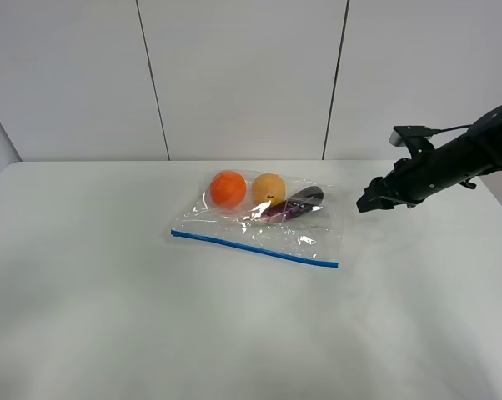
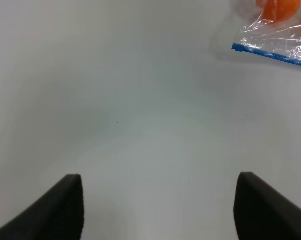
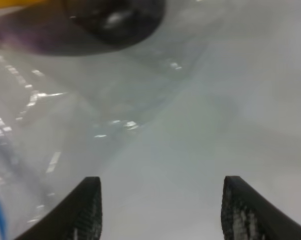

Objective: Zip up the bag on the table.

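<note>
The left pincer (image 2: 158, 210) hangs over bare worktop (image 1: 109, 333) on the near left, its two dark fingers (image 2: 60, 210) set wide apart with nothing between them; the arm itself stays outside the high view. From its wrist camera, one corner of the bag (image 2: 275, 35) shows a little way off.

The bag (image 1: 259, 221) lies flat in the middle of the worktop, its blue zip strip (image 1: 251, 248) running along the near long edge. Through the clear plastic show an orange (image 1: 228, 188) at the far left, a yellow fruit (image 1: 268, 188) just beside it, and a dark purple aubergine (image 1: 293, 205) to the right of that.

The right arm (image 1: 451, 162) reaches in from the far right, slanting down toward the bag. The right pincer (image 1: 369, 200) hovers just beside the bag's right end, apart from it. Its fingers (image 3: 85, 210) also stand open, holding nothing, beside the bag's clear edge (image 3: 65, 125).

Behind the white worktop stands a pale panelled wall (image 1: 243, 75).
</note>
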Robot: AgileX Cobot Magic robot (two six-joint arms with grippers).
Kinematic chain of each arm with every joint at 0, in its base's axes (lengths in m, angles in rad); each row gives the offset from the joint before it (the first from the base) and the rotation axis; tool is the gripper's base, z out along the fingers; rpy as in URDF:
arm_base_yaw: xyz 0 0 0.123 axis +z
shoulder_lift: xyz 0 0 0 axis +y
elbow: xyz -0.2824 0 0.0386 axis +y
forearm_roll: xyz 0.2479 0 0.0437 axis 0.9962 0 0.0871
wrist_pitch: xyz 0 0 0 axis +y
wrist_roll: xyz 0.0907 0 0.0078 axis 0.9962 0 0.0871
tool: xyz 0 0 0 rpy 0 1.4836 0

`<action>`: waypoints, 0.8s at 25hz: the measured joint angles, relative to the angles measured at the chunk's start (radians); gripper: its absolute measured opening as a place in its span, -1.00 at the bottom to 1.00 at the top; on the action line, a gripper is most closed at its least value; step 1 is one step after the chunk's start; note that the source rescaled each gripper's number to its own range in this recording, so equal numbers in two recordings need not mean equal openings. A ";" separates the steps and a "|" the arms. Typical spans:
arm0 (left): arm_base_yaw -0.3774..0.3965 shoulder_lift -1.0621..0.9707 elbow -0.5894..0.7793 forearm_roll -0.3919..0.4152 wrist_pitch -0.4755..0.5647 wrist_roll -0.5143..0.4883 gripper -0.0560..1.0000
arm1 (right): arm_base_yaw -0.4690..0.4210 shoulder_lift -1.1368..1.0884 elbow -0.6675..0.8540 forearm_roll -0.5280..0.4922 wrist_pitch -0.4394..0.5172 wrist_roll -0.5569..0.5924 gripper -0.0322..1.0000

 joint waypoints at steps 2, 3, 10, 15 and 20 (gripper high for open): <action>0.000 0.000 0.000 0.000 0.000 0.000 0.64 | 0.000 -0.012 0.000 -0.017 -0.046 0.000 0.37; 0.000 0.000 0.000 0.000 0.000 0.000 0.64 | 0.000 -0.022 0.000 -0.030 -0.070 0.000 0.39; 0.000 0.000 0.000 0.000 0.000 0.000 0.64 | 0.000 -0.083 0.000 -0.249 -0.224 0.030 0.39; 0.000 0.000 0.000 0.000 0.000 0.000 0.64 | 0.000 -0.138 0.000 -0.515 -0.355 0.191 0.44; 0.000 0.000 0.000 0.000 0.000 0.000 0.64 | -0.013 -0.172 0.000 -0.565 -0.409 0.659 0.45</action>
